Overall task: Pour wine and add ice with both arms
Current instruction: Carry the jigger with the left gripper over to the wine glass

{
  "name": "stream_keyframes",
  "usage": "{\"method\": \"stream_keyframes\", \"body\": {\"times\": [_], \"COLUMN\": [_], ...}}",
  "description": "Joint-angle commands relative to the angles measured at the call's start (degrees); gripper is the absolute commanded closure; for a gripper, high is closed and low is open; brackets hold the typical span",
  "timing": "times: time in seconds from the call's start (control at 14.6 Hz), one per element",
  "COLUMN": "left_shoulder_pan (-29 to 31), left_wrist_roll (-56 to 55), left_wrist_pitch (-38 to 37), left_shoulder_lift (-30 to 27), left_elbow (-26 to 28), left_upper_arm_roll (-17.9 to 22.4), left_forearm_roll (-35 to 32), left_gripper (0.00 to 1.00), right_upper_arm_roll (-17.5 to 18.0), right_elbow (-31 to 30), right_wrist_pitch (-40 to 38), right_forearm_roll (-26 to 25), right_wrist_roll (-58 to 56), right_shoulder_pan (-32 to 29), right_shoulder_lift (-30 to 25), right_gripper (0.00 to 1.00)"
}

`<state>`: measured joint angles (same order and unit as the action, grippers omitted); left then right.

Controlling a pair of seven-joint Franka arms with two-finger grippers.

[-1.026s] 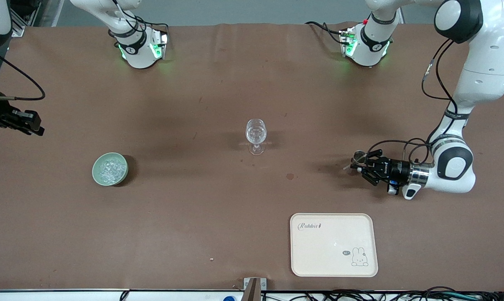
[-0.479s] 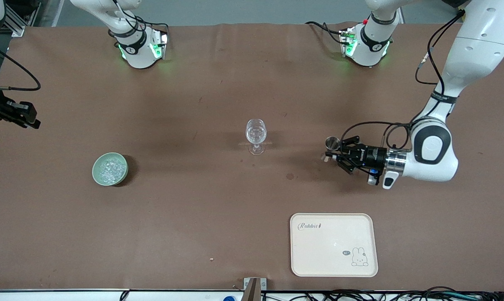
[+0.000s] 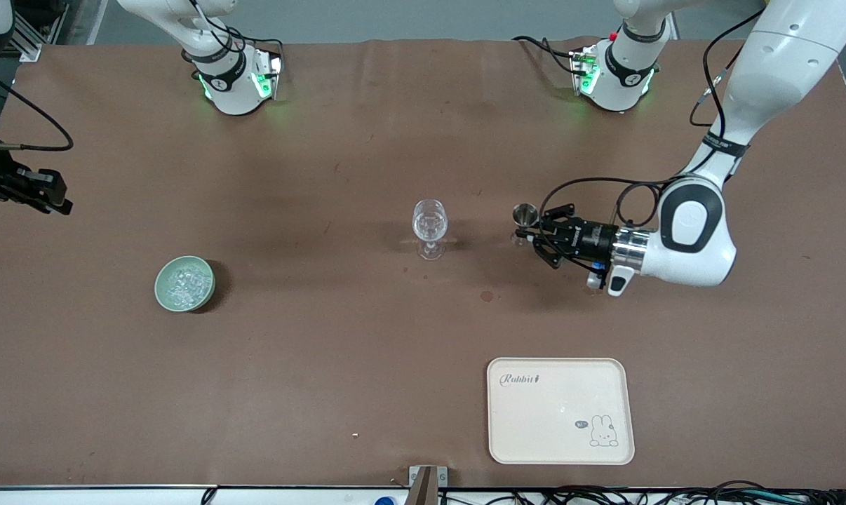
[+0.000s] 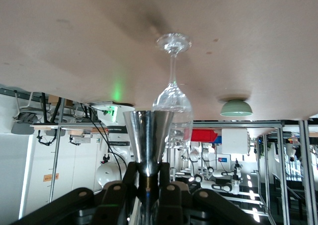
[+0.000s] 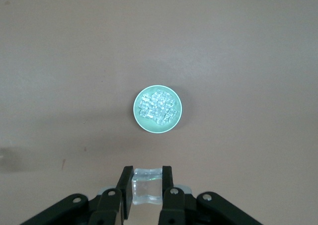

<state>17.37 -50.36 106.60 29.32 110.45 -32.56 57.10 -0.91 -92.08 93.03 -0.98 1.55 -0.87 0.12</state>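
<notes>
While the left gripper (image 3: 535, 228) clamps the steel jigger (image 3: 525, 214) upright beside the wine glass (image 3: 430, 226) for pouring, the right gripper (image 5: 146, 185) pinches one ice cube (image 5: 147, 186) high over the bowl (image 3: 184, 283).

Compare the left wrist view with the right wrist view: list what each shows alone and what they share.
Only the left wrist view: the left gripper shut on a steel jigger, with the clear wine glass standing on the table past it.

Only the right wrist view: the right gripper shut on a clear ice cube, and the heap of ice chunks seen from above.

Both: the pale green bowl and the brown table.
</notes>
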Motion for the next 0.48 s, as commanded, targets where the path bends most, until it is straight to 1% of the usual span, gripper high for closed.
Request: {"method": "stream_keyframes", "body": {"times": [0.0, 0.14, 0.27, 0.41], "left_shoulder_pan": [0.5, 0.4, -0.5, -3.0], "left_wrist_roll": [-2.5, -4.8, -8.1, -10.6], "left_wrist_pitch": [3.0, 5.4, 9.8, 12.7], "left_shoulder_lift": [-5.2, -5.8, -5.8, -5.8], "left_elbow": [3.8, 4.0, 4.0, 3.8], "left_upper_arm_roll": [-2.8, -4.8, -7.0, -7.1], "left_forearm_roll": [1.1, 1.0, 0.9, 0.8], "left_gripper": [1.0, 1.0, 1.0, 1.0], "right_upper_arm_roll": [0.0, 0.0, 0.0, 0.0], "right_elbow": [-1.4, -1.6, -1.7, -1.7], "right_wrist_pitch": [0.2, 0.4, 0.6, 0.7], "right_forearm_roll": [0.3, 0.4, 0.4, 0.4], "right_wrist_roll": [-0.2, -0.2, -0.2, -0.1], "right_shoulder_pan": [0.5, 0.6, 1.2, 1.6], "right_shoulder_lift": [-1.3, -1.2, -1.1, -1.0], "right_gripper": [0.92, 0.92, 0.92, 0.92]}}
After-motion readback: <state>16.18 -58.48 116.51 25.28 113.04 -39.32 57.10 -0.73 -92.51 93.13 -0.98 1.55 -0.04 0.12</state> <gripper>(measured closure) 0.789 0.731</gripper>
